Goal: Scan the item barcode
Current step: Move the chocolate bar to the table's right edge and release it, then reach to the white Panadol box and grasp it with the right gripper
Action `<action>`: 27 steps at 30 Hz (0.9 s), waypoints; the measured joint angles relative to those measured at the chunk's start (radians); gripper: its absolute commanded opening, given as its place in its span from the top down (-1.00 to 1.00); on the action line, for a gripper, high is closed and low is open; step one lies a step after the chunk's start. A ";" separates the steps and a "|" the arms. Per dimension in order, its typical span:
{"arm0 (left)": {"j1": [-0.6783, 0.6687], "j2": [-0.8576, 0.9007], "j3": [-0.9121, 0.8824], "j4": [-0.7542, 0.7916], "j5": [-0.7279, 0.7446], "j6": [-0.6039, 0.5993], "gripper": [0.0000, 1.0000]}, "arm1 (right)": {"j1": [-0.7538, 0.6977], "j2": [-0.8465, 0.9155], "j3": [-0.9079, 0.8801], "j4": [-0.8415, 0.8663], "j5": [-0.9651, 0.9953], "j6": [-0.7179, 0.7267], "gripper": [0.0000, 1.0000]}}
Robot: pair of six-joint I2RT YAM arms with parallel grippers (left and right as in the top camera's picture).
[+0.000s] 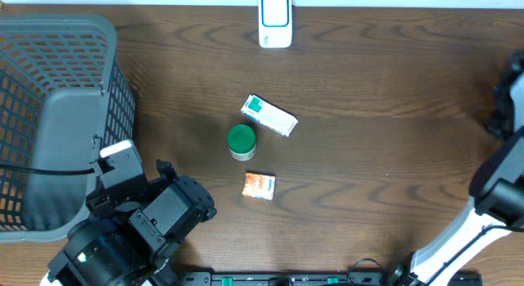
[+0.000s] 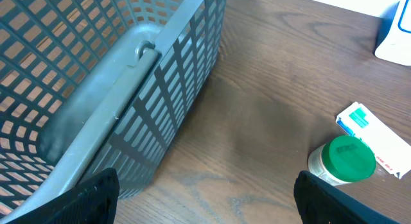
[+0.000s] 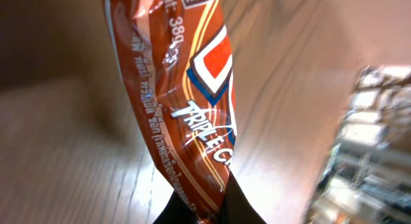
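Two right fingers (image 3: 241, 208) pinching glossy crinkled wrapper (image 3: 186, 89), grey lattice basket (image 2: 77, 44)

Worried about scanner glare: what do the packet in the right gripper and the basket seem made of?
Packet: probably thin plastic film, glossy; it crinkles and shows bright highlights. Basket: likely moulded plastic, matte grey; uniform lattice walls, no shine.

Overhead looks down; raised left wrist shares the basket (image 1: 121, 97).
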State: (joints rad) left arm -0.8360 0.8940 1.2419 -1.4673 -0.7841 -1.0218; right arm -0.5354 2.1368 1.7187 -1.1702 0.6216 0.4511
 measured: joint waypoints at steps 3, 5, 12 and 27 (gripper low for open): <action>0.000 0.000 0.000 0.000 0.000 0.000 -0.71 | -0.060 0.000 -0.033 0.023 -0.096 0.017 -0.99; 0.000 0.000 0.000 0.000 0.000 0.000 -0.70 | -0.080 0.000 -0.033 0.023 -0.142 0.015 -0.99; 0.000 0.000 0.000 0.000 0.000 0.000 -0.70 | -0.122 -0.003 0.066 -0.091 -0.352 -0.010 -0.98; 0.000 0.000 0.000 0.000 0.000 0.000 -0.71 | 0.214 -0.229 0.164 -0.217 -0.978 -0.205 -0.70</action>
State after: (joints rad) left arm -0.8360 0.8940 1.2419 -1.4677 -0.7845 -1.0218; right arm -0.3210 1.9083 1.8824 -1.3869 -0.3569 0.2459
